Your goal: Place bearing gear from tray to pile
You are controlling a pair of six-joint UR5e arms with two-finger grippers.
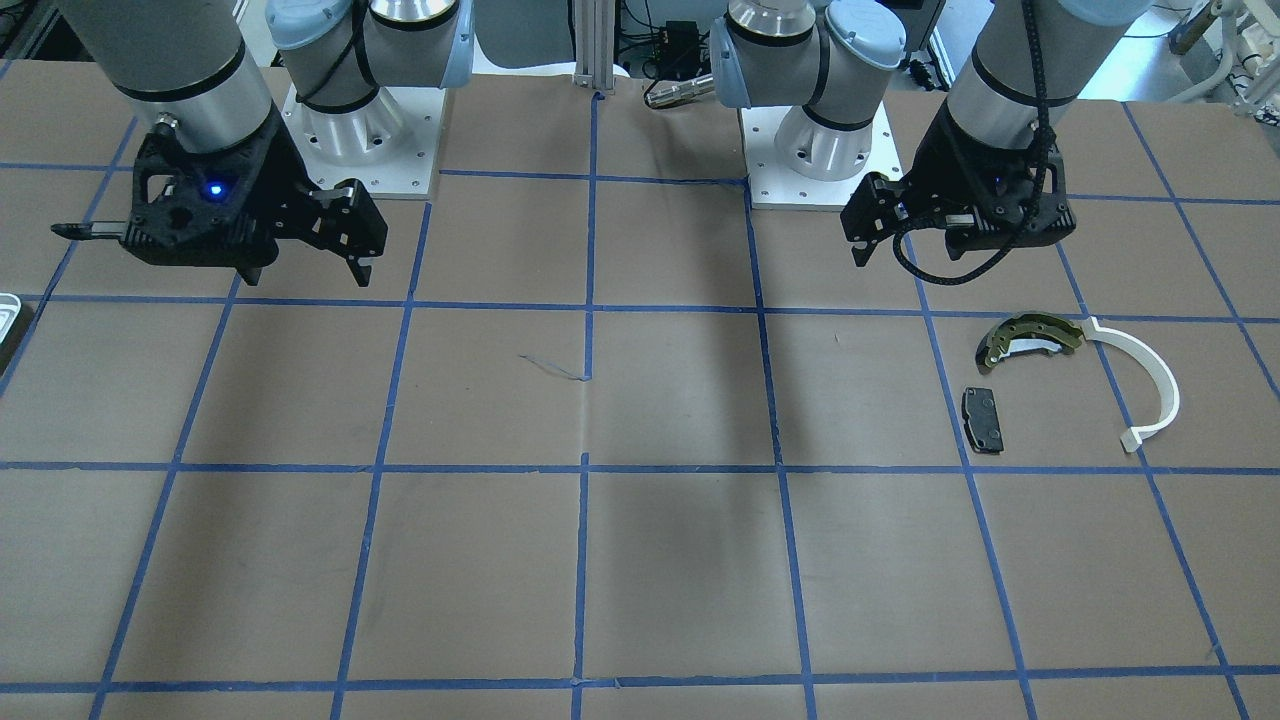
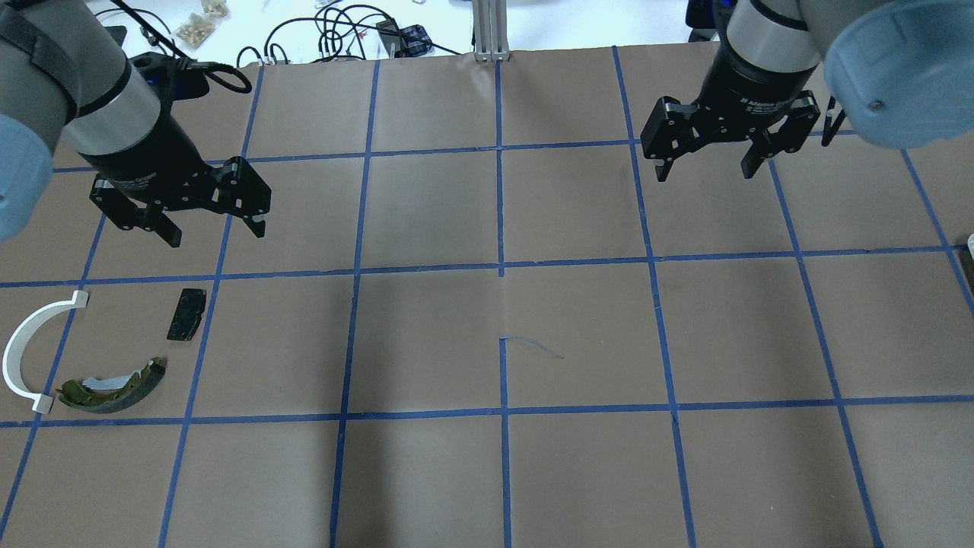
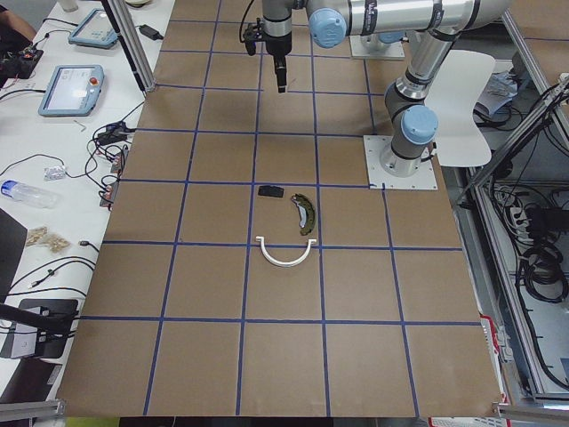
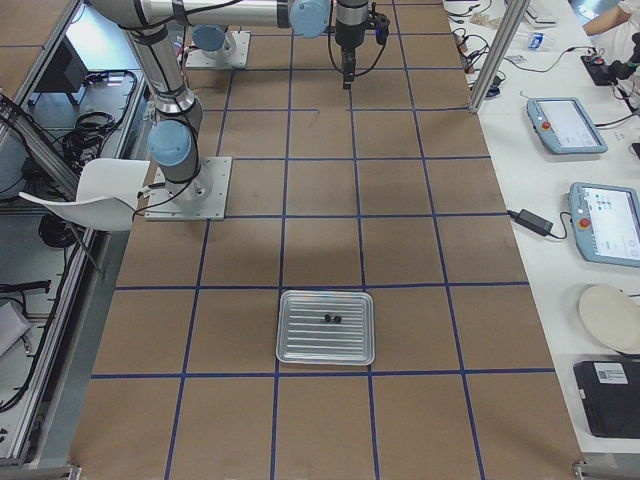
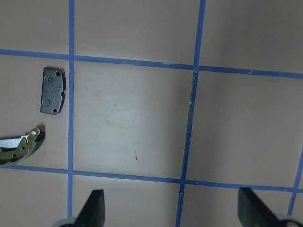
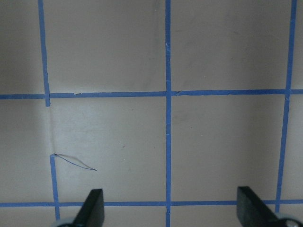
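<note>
Over the brown, blue-taped counter (image 2: 578,327), left jaws and right jaws are hanging wide open, empty, ready. The ribbed silver tray (image 4: 283,350) is sitting by the right edge, the pile of loose brake parts (image 3: 305,212) by the left; two small dark bearing gears (image 4: 331,319) are lying corralled in that tray.

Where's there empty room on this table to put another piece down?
The middle of the table, between the brake pad and the tray, is bare. Crowded: the robot's left end, where pad, brake shoe and white arc lie close, a small gap between pad and shoe.
</note>
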